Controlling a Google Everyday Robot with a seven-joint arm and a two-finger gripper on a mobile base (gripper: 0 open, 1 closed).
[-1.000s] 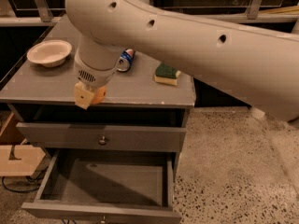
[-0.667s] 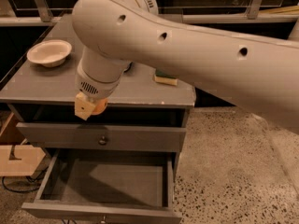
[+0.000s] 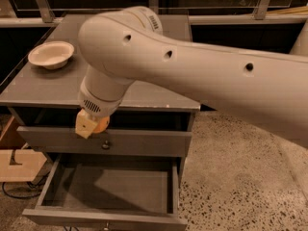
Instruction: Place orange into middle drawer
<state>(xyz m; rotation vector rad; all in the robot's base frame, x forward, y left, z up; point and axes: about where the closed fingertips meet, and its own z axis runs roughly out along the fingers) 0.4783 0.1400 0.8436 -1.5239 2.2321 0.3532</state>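
Clearance explains the pose — the arm (image 3: 192,76) bends down over the front edge of the cabinet (image 3: 43,88) so that the gripper (image 3: 91,125) hangs before the shut upper drawer (image 3: 144,142), above the pulled-out middle drawer (image 3: 110,191). The claw is clenched narrowly on the orange (image 3: 102,124), which peeks from behind one beige finger (image 3: 84,124) — a release here would likely land inside.

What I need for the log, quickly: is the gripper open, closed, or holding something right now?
Gripper: closed on the orange, in front of the upper drawer and above the open middle drawer.
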